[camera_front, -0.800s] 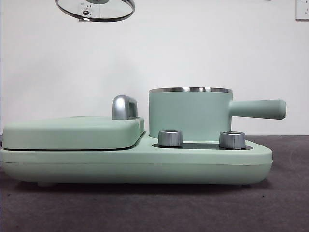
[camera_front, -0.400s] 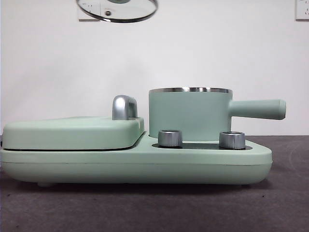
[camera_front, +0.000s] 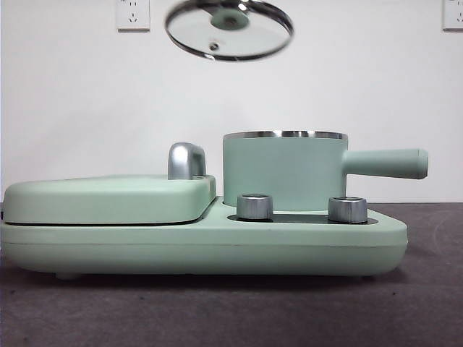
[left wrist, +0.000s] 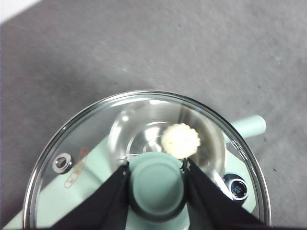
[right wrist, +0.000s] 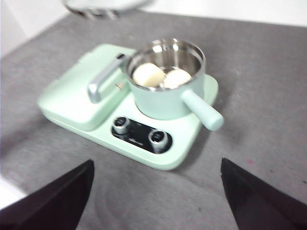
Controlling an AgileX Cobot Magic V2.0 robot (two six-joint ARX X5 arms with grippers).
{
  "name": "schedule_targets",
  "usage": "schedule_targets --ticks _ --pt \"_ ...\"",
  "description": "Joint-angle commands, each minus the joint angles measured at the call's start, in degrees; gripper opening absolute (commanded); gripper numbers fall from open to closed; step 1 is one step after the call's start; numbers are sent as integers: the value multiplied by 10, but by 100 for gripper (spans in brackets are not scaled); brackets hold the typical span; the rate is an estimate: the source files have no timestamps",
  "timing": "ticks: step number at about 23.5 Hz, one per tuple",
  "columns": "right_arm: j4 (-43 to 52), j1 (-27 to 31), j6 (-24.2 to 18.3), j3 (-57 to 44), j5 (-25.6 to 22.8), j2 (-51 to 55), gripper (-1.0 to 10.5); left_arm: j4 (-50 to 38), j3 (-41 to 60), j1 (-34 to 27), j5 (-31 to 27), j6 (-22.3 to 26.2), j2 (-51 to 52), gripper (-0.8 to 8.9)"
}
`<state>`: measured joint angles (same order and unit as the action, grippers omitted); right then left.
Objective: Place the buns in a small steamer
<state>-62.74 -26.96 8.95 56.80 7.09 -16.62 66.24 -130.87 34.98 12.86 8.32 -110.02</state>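
- Buns: two, both inside the steamer (right wrist: 165, 86). The right wrist view shows the smooth bun (right wrist: 147, 74) and the second bun (right wrist: 176, 78) side by side on the steel floor of the pot, touching or nearly so.
- Through the glass lid, the left wrist view shows only the ridged bun (left wrist: 181, 140); the other bun is hidden behind the knob.
- Steamer: one, uncovered, upright on the right section of the base unit (camera_front: 217, 246). Its straight handle (camera_front: 387, 163) points right in the front view. The front view shows the steel rim but not the contents.
- Lid (camera_front: 229, 29): one, glass with a steel edge, held in the air above the steamer, tilted, offset slightly left of the pot in the front view. It touches neither the pot nor the base.
- Left gripper (left wrist: 156, 184): clenched on the lid's green knob (left wrist: 156, 183), one jaw on each side.
- Right gripper (right wrist: 156, 191): released, jaws spread wide, holding nothing, high above the tabletop (right wrist: 268, 86) and well apart from the steamer, on the dial side of the base.
- Griddle (camera_front: 108, 199): one, closed, on the left section of the base, just beside the steamer. Its chrome handle (camera_front: 187, 160) stands between griddle and pot.
- Dials: two, steel, on the front panel below the steamer, left dial (camera_front: 255, 207) and right dial (camera_front: 348, 210).
- Wall outlets: one fully seen, at upper left (camera_front: 133, 14), and the edge of a second at upper right (camera_front: 453, 14) in the front view.
- Nothing lies between the lid and the pot opening.
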Motion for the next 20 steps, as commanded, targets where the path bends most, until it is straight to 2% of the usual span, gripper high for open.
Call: schedule_targets --ticks 1,5,15,20 --pt "5 -3 7 3 14 12 420 -16 -16 16 3 21 -20 19" --pt "1 -3 7 3 35 19 420 -21 -16 27 3 33 -42 19" --pt "-3 -3 7 3 35 19 420 -100 -16 33 22 51 -102 19" --pt "-3 -3 7 3 34 19 420 -101 -16 42 24 51 -111 19"
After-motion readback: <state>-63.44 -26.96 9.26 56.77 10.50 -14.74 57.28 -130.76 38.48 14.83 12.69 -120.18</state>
